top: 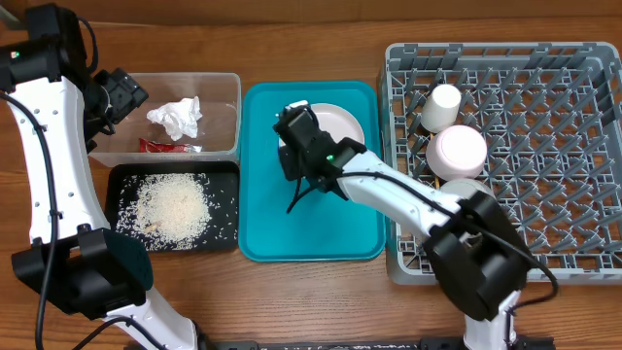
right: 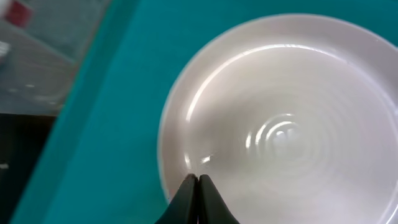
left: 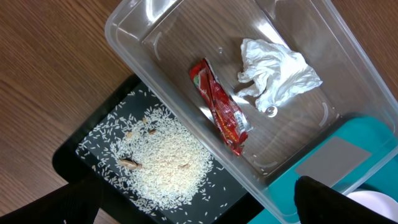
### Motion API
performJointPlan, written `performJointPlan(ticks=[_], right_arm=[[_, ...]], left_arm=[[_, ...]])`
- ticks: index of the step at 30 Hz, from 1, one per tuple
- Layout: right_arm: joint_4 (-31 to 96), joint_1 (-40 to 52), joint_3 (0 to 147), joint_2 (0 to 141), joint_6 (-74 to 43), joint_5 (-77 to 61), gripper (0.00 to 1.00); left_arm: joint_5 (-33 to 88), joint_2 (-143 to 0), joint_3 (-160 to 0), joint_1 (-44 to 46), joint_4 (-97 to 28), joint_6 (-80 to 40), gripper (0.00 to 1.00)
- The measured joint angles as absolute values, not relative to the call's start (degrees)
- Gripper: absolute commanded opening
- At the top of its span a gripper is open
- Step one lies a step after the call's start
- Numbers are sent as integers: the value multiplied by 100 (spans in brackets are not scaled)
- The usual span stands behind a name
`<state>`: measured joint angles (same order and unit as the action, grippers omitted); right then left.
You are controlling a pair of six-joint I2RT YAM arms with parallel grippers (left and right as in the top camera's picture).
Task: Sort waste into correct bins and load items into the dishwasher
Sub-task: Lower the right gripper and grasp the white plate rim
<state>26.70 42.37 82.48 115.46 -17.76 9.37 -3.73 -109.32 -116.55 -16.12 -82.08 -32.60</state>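
A white plate (top: 342, 122) (right: 280, 124) lies on the teal tray (top: 282, 233). My right gripper (top: 294, 146) (right: 198, 180) is shut and empty, its tips at the plate's left rim. The tissue (top: 177, 117) (left: 273, 71) and red wrapper (top: 167, 147) (left: 221, 106) lie in the clear tub (top: 231, 117). Rice (top: 173, 206) (left: 165, 162) is heaped in the black tray (top: 121, 180). My left gripper (top: 121, 92) (left: 199, 208) is open and empty above the tub's near edge. The grey rack (top: 564, 175) holds a cup (top: 445, 105) and a pink dish (top: 457, 151). No chopsticks show.
Another white dish (top: 466, 190) sits in the rack just below the pink one, partly under my right arm. The teal tray lies between the bins on the left and the rack on the right. Wooden table surrounds them.
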Motion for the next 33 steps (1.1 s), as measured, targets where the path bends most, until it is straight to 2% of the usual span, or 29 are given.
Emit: performJointPlan(ticks=[9, 17, 20, 23, 28, 32, 33], right_arm=[[3085, 4093, 8250, 12114, -1780, 565, 4], [3555, 4093, 8287, 12110, -1796, -2056, 4], [3778, 4112, 8287, 12112, -1800, -2709, 7], [3948, 4132, 8287, 12114, -1806, -2976, 13], [4257, 4106, 8390, 12114, -1769, -3236, 14], [4901, 3983, 9013, 12088, -1623, -3260, 14], [5000, 3957, 9179, 12042, -1601, -3166, 18]], left_arm=[[-373, -10932, -11655, -1612, -8208, -3260, 100], [-373, -10930, -11655, -1612, -8208, -3260, 100], [-373, -10930, -11655, -1612, -8208, -3260, 100], [-373, -10932, -11655, -1612, -8208, -3260, 100], [-373, -10932, -11655, -1612, -8206, -3260, 100], [-373, -10932, -11655, -1612, -8208, -3260, 100], [-373, -10932, -11655, -1612, -8206, -3260, 100]])
